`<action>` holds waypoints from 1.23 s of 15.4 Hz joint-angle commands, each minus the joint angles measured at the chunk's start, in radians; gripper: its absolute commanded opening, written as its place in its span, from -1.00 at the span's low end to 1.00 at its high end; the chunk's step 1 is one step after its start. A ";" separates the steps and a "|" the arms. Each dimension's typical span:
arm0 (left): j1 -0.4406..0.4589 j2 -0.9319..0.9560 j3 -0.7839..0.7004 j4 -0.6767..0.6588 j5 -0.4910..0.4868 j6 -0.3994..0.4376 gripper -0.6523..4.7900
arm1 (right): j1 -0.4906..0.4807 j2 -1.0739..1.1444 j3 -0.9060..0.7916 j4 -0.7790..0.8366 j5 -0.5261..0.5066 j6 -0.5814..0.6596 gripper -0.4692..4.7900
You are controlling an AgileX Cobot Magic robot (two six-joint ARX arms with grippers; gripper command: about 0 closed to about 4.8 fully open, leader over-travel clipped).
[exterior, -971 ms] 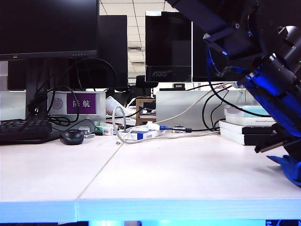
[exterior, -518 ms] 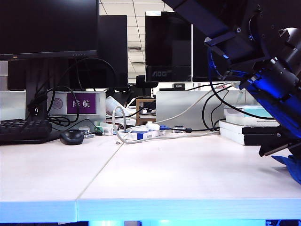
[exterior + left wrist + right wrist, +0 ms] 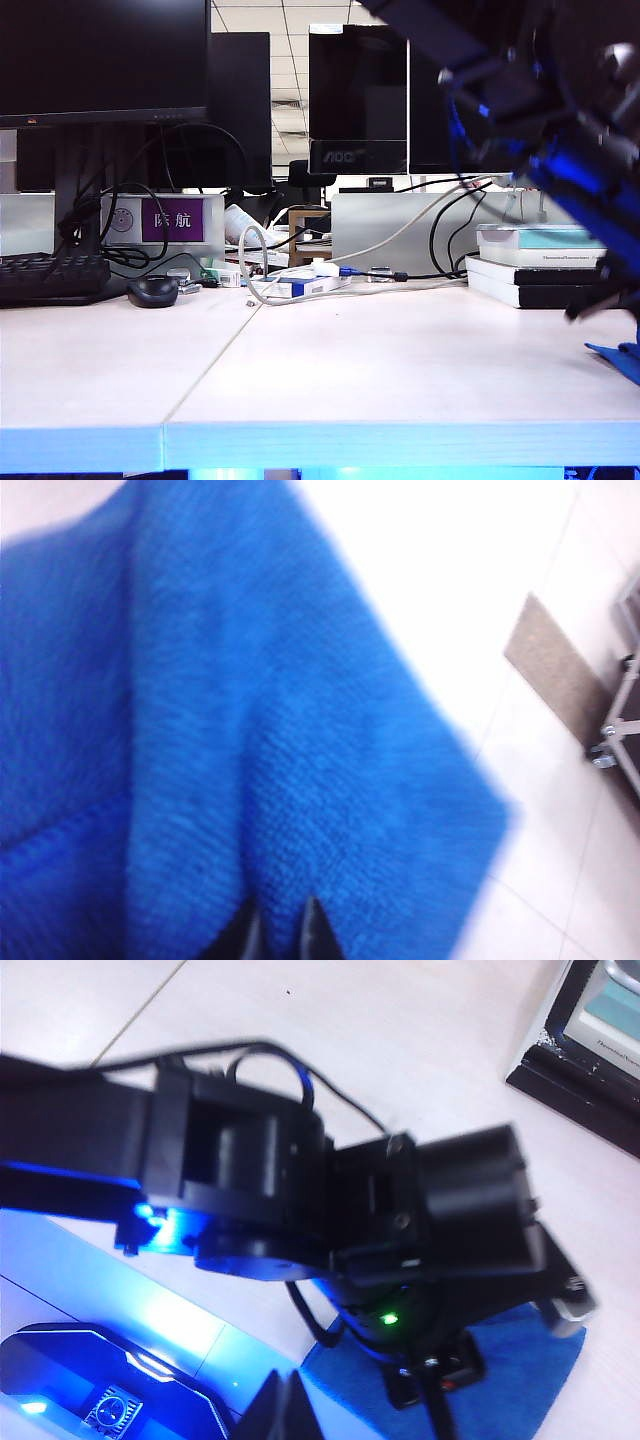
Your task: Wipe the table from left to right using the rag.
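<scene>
The blue rag (image 3: 622, 358) lies low on the white table (image 3: 380, 350) at its far right end, partly cut off by the exterior view's edge. My left arm (image 3: 560, 130) reaches across above it, blurred. In the left wrist view the rag (image 3: 250, 730) fills most of the picture, and my left gripper (image 3: 283, 935) has its two dark fingertips (image 3: 315, 932) close together with a fold of the cloth between them. From the right wrist camera the left arm (image 3: 300, 1200) stands over the rag (image 3: 520, 1370). My right gripper (image 3: 285, 1410) is shut on nothing, off the table's front edge.
A black mouse (image 3: 153, 290) and a keyboard (image 3: 50, 275) sit at the back left. Cables and a small white-and-blue box lie at the back middle, and a stack of books (image 3: 530, 270) at the back right. Monitors stand behind. The blue-lit robot base (image 3: 90, 1380) is below the front edge.
The left arm has swung further right and slightly up, and is blurred now. The rag has slid right with it, so less of it shows at the exterior view's edge.
</scene>
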 commanded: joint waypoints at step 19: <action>0.023 -0.009 0.472 -0.304 0.037 0.088 0.64 | 0.001 -0.097 0.009 0.205 0.093 0.005 -0.83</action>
